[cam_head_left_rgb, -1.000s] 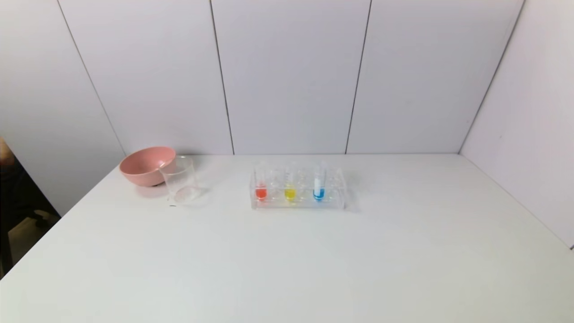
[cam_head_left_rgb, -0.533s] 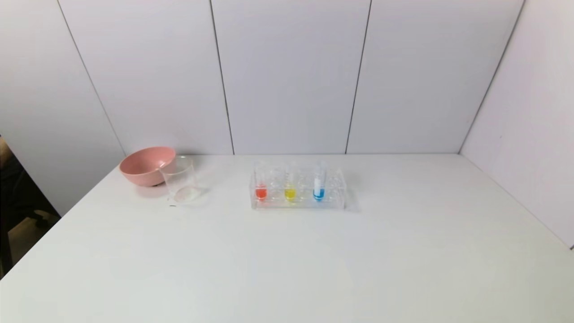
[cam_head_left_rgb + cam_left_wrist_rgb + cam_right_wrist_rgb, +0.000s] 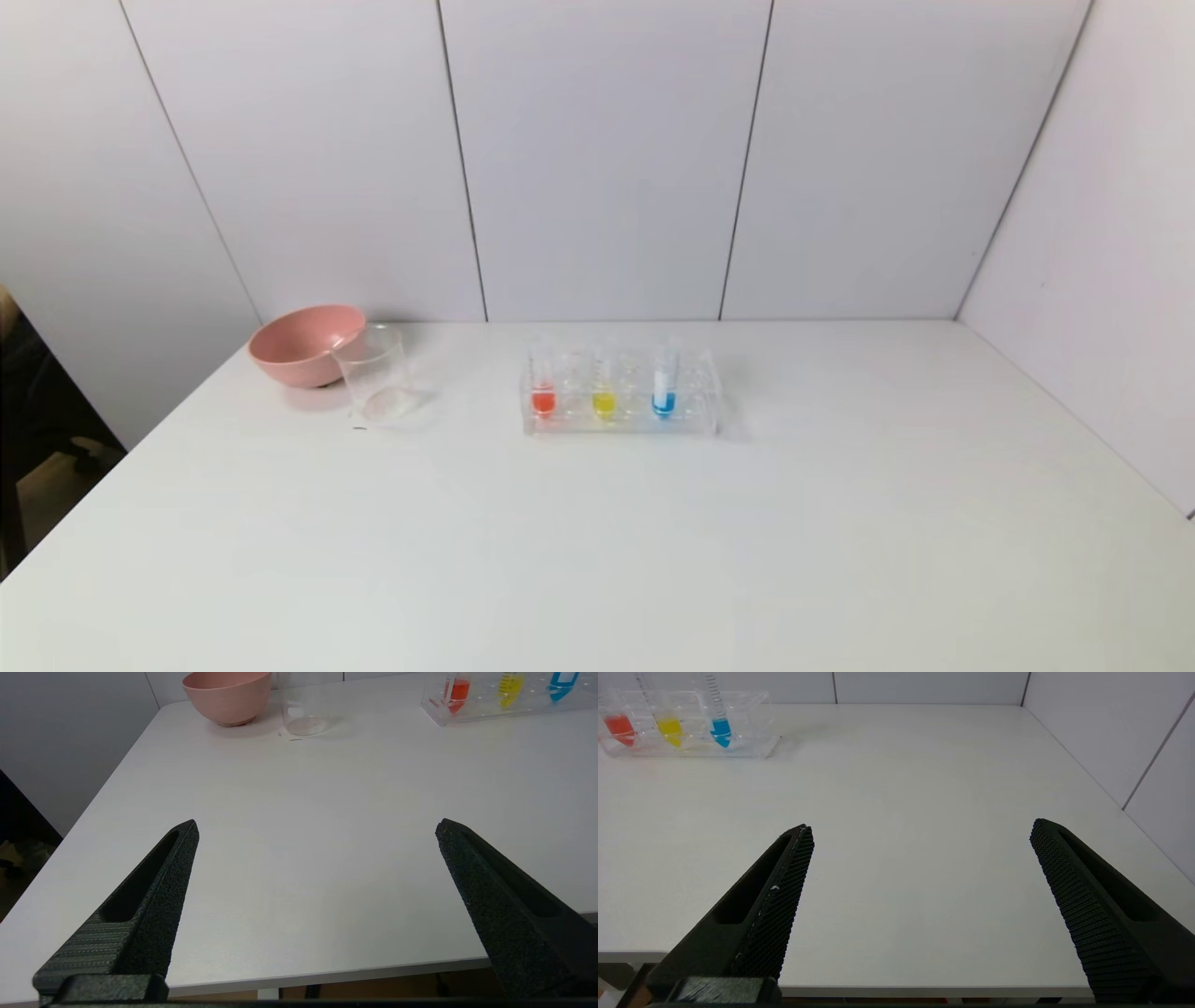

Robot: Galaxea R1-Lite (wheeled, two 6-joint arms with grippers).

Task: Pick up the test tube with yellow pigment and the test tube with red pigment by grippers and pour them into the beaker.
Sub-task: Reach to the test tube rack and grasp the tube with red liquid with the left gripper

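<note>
Both tools, left tool [image 3: 317, 828] and right tool [image 3: 920, 828], hang spread wide and empty at the table's [image 3: 597, 560] near edge. Nothing is grasped yet; next, reaching the red tube [image 3: 542, 387] and yellow tube [image 3: 604, 387].

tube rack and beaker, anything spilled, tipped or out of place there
Nothing stands out. The red tube, yellow tube and blue tube sit in the clear rack; the beaker stands beside the pink bowl, no spills. The left gripper and right gripper are open near the table's front edge.
</note>
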